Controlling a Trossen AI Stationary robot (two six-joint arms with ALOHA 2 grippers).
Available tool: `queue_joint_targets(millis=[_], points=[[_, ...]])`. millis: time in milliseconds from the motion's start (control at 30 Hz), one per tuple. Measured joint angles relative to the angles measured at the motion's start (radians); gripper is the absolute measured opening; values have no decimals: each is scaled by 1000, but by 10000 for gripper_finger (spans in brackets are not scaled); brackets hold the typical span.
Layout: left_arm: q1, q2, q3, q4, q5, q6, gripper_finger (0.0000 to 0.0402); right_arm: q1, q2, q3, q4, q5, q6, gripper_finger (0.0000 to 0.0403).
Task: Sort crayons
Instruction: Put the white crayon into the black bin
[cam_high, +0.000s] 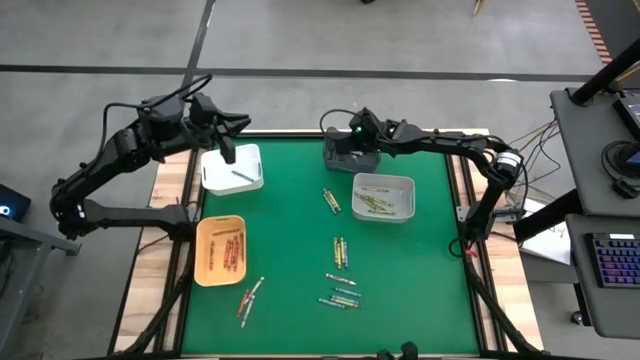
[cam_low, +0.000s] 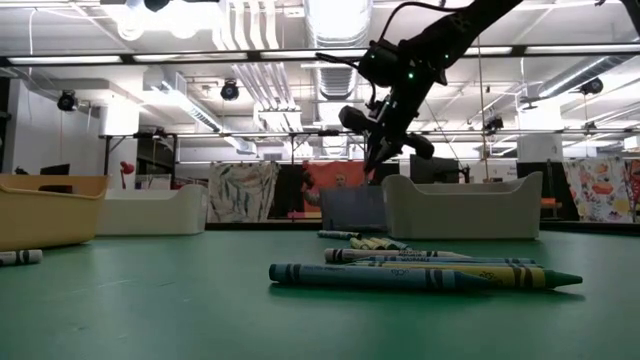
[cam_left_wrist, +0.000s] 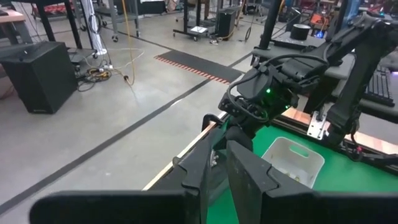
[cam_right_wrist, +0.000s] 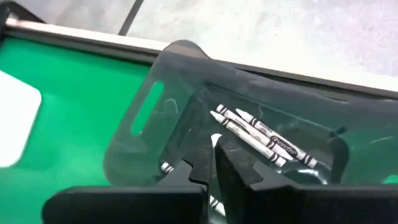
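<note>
Crayons (cam_high: 343, 252) lie scattered mid-mat and in the trays; white ones (cam_right_wrist: 261, 134) sit in the grey tray (cam_high: 345, 158). Above it, the right gripper (cam_right_wrist: 213, 163) points down, fingers closed and empty. The left gripper (cam_high: 228, 152) hangs over the white tray (cam_high: 232, 170), its fingers nearly together.

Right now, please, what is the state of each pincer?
Left pincer: shut, over the white bin; holding nothing that shows.
Right pincer: shut, empty, over the grey bin with grey-white crayons.
</note>
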Motion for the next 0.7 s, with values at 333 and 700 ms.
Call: queue_joint_targets(millis=[333, 700], points=[[0, 8, 3, 2, 0, 5, 36, 0, 0, 24, -3, -4, 113, 88], [0, 7, 3, -36, -1, 18, 36, 4, 0, 146, -3, -329, 53, 129]])
